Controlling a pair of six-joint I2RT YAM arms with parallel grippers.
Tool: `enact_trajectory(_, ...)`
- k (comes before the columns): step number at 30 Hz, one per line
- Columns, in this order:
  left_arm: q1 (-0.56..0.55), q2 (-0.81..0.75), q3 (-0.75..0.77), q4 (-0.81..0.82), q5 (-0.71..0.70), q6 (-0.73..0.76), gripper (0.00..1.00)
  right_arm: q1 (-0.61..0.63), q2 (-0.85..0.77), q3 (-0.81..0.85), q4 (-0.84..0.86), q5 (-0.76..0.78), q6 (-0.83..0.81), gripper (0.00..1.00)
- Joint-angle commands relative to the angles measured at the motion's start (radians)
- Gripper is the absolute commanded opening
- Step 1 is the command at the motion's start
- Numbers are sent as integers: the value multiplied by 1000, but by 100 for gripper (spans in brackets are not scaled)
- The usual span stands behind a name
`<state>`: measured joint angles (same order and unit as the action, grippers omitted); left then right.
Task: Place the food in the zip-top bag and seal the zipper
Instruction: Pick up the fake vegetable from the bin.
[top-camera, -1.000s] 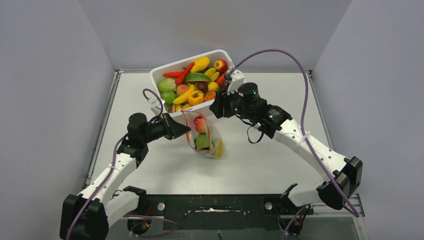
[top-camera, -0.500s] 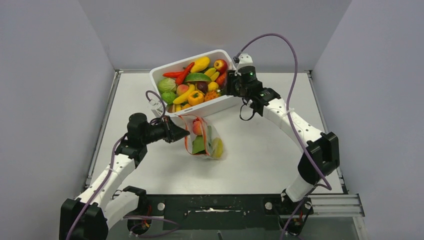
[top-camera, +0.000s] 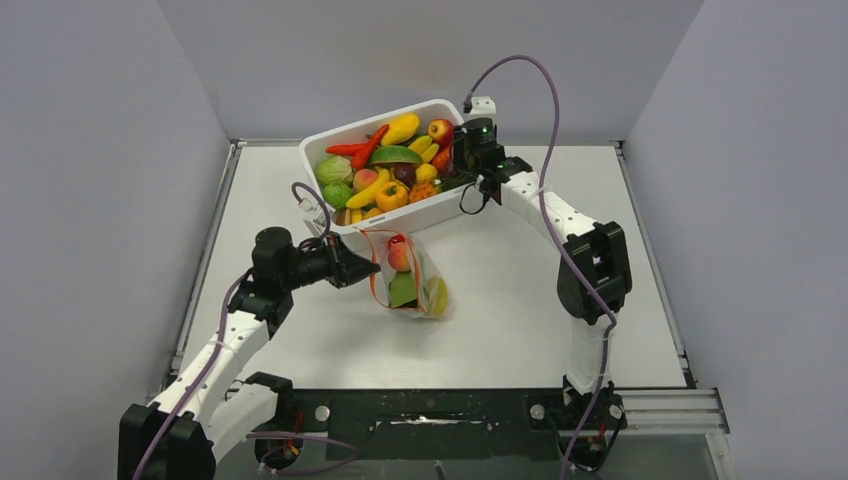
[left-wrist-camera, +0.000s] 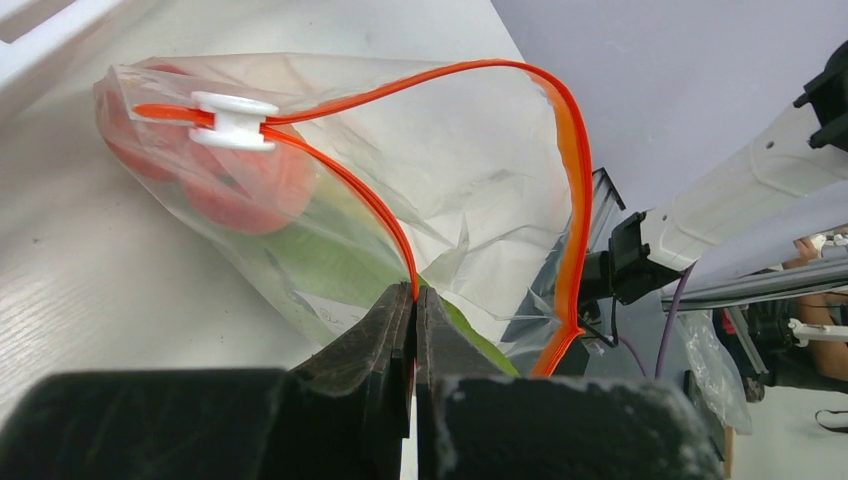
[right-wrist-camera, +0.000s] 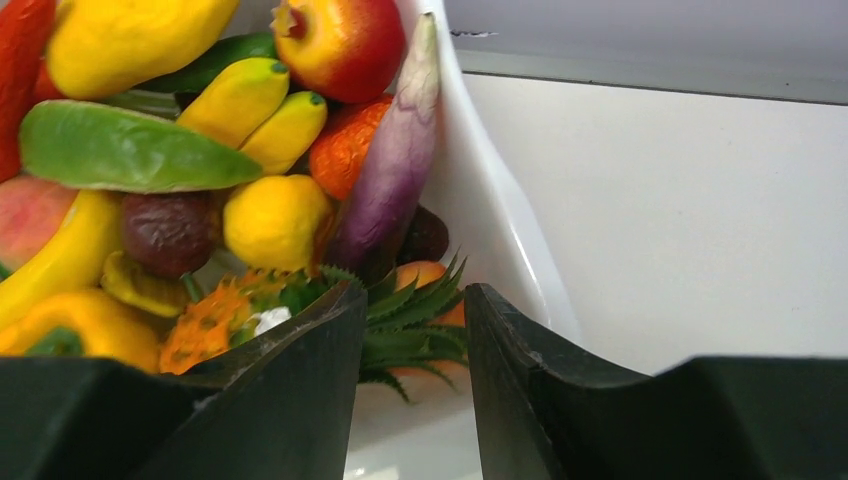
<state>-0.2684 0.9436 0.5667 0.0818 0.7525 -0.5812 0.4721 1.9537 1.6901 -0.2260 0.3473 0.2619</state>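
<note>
The clear zip-top bag (top-camera: 410, 275) hangs from my left gripper just in front of the white tub (top-camera: 445, 205), with a red, a green and a yellow piece inside. Its red-orange zipper (left-wrist-camera: 340, 180) stands open in a loop, the white slider (left-wrist-camera: 232, 120) at one end. My left gripper (top-camera: 372, 266) is shut on the near zipper strip (left-wrist-camera: 413, 292). My right gripper (top-camera: 452, 172) is open over the tub's right end, its fingertips (right-wrist-camera: 345, 300) either side of a toy pineapple's green crown (right-wrist-camera: 410, 320). The tub holds several toy fruits and vegetables (top-camera: 395, 165).
The tub (right-wrist-camera: 480, 210) stands tilted at the back of the table. Grey walls close in the left, right and back. The arm bases and a black rail (top-camera: 440, 410) run along the near edge.
My right arm has swung back, from in front of the tub to over its right end. My left gripper still holds the bag's zipper in nearly the same place.
</note>
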Motion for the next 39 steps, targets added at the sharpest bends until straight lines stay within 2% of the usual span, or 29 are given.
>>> enact_trajectory(1,6,-29,32,31,34,22,0,-20,54,108,92,8,18,41)
enact_trajectory(11,14,-49,24,39,37,18,0,-34,209,267,101,-22,57,43)
enact_trajectory(30,42,-71,11,62,53,3,0,-41,328,321,125,71,67,51)
enact_trajectory(39,54,-70,7,76,69,-5,0,-49,381,359,138,78,101,52)
